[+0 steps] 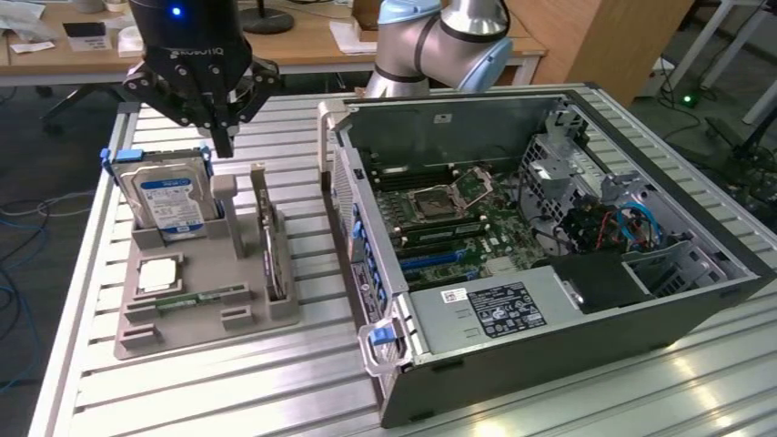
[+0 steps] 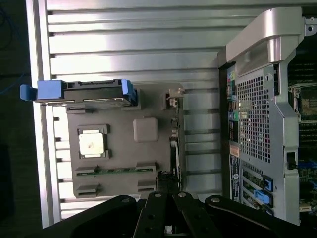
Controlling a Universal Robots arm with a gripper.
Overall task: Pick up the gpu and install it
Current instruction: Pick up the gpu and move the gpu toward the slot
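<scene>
The gpu (image 1: 269, 238) is a thin dark card standing on edge in a slot of the grey holder tray (image 1: 200, 330), with its metal bracket end toward the back. In the wrist view the gpu (image 2: 174, 144) appears edge-on as a narrow strip. My gripper (image 1: 225, 144) hangs above the tray's middle part, near the gpu and in front of the hard drive, touching neither. Its fingers are shut together with nothing between them. The wrist view has the gripper (image 2: 167, 191) lined up near the gpu's near end.
A silver hard drive (image 1: 170, 196) with blue clips stands in the tray beside the gpu; a CPU (image 1: 158, 273) and a green memory stick (image 1: 195, 299) lie in front. The open computer case (image 1: 534, 237) sits at the exterior view's right on the slatted metal table (image 1: 231, 391).
</scene>
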